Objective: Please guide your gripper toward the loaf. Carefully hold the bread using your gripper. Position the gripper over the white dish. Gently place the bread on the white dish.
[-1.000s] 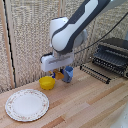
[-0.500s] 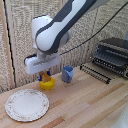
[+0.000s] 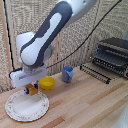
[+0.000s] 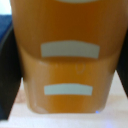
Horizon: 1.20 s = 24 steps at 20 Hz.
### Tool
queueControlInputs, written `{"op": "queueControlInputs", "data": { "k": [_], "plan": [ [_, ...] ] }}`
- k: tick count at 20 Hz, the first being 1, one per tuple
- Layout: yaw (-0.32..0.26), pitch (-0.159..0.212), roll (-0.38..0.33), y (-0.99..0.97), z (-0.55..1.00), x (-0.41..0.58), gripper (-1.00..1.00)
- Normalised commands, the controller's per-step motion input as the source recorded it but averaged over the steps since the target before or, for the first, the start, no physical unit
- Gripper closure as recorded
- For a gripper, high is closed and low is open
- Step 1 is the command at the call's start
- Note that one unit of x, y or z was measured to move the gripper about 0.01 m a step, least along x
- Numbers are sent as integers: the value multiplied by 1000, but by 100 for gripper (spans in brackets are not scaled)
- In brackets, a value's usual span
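Note:
My gripper (image 3: 32, 90) hangs under the white boxy wrist, just above the far rim of the white dish (image 3: 25, 106). It is shut on the golden-orange bread (image 3: 33, 89), which shows between the blue-tipped fingers. In the wrist view the bread (image 4: 67, 60) fills almost the whole picture, orange with two pale stripes, with dark fingers (image 4: 9, 70) at its sides. The dish is a large round white plate with a patterned brownish rim, lying on the wooden table at the exterior view's left.
A yellow bowl (image 3: 47, 83) sits just beyond the dish, close to the gripper. A blue cup (image 3: 67, 74) stands to its right. A black toaster oven (image 3: 112, 55) with a pulled-out rack (image 3: 97, 72) stands at the exterior view's right. A wooden wall runs behind.
The arm has carried the bread to the exterior view's left, from beside the blue cup, past the yellow bowl, to above the dish's far rim.

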Motion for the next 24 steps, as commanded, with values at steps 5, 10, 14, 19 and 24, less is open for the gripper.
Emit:
{"op": "queueControlInputs", "data": {
  "k": [5,10,14,19,24],
  "plan": [
    [0,-6,-18,193,-452,189,100],
    [0,13,-10,269,-302,9,100],
    [0,0,0,144,-1,-7,-100],
    [6,7,10,-31,551,19,-100],
    [34,30,46,-146,984,41,-100]
  ]
}}
